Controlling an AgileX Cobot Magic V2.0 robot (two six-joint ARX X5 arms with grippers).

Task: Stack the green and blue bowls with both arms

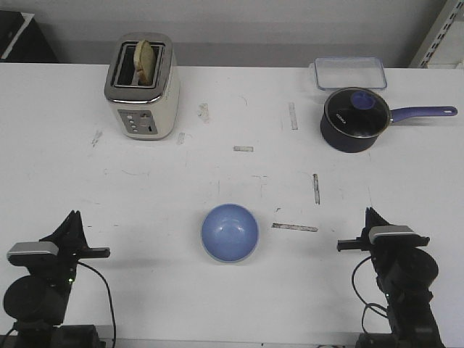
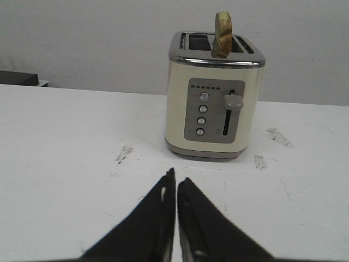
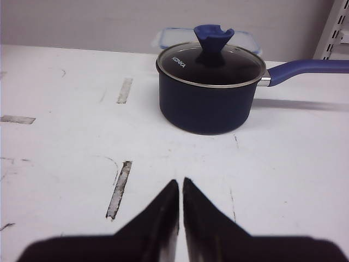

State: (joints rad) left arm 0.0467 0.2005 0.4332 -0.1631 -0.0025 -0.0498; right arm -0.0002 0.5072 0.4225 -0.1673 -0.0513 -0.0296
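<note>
The periwinkle blue bowl (image 1: 230,233) stands upright on the white table, near the front at the middle, between my two arms. No green bowl shows in any view. My left gripper (image 1: 72,215) is at the front left, shut and empty, with the jaws nearly touching; in the left wrist view (image 2: 176,174) it points at the toaster. My right gripper (image 1: 371,212) is at the front right, shut and empty; in the right wrist view (image 3: 180,181) it points at the saucepan. Neither wrist view shows the blue bowl.
A cream toaster (image 1: 141,87) with a bread slice in it stands at the back left, also in the left wrist view (image 2: 212,103). A dark lidded saucepan (image 1: 353,119) with a purple handle stands at the back right, with a clear container (image 1: 349,72) behind it.
</note>
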